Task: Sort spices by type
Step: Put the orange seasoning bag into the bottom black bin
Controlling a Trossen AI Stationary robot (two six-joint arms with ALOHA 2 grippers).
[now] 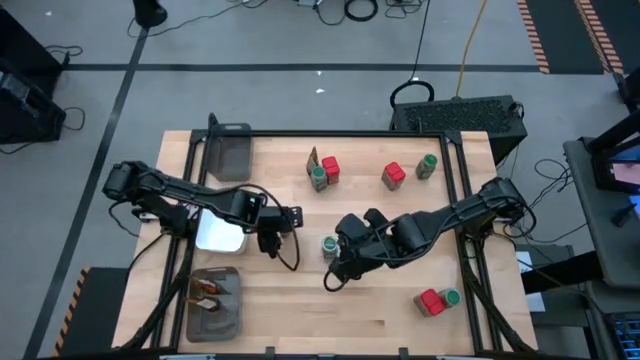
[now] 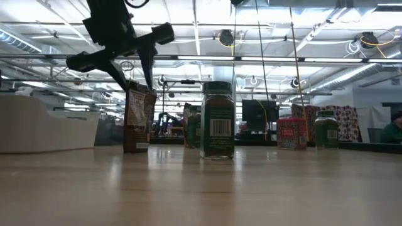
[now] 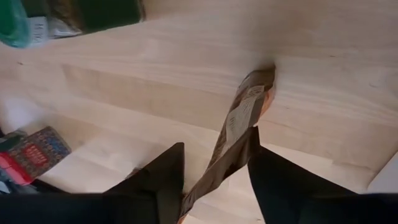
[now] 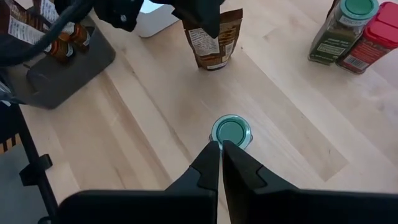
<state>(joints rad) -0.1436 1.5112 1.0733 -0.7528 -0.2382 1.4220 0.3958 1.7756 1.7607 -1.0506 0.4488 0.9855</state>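
Observation:
A brown-orange sachet point(image 2: 138, 119) stands upright on its base on the table, also seen in the right wrist view point(image 4: 212, 38). My left gripper point(image 3: 214, 165) is open above it, one finger on each side of its top edge. A green-lidded jar point(image 4: 231, 132) stands alone mid-table point(image 1: 328, 243). My right gripper point(image 4: 221, 149) is shut, hovering well above that jar. Farther back stand a sachet point(image 1: 313, 160), a jar point(image 1: 318, 178) and a red box point(image 1: 331, 167) together, then another red box point(image 1: 393, 175) and jar point(image 1: 427, 165). A red box point(image 1: 430, 300) and jar point(image 1: 450, 297) stand near right. My left gripper comes from above, pointing down, with the sachet's top edge point(image 3: 239, 146) between its open fingers. That edge runs right by the inner side of one finger point(image 3: 261, 162); I cannot tell whether they touch. The sachet stands on the table by its base.
A white dish point(image 1: 220, 232) lies under the left arm. A grey mesh tray point(image 1: 215, 300) at near left holds sachets; another tray point(image 1: 231, 150) sits at far left. A black frame point(image 1: 350, 134) borders the table. Bare wood lies along the near edge.

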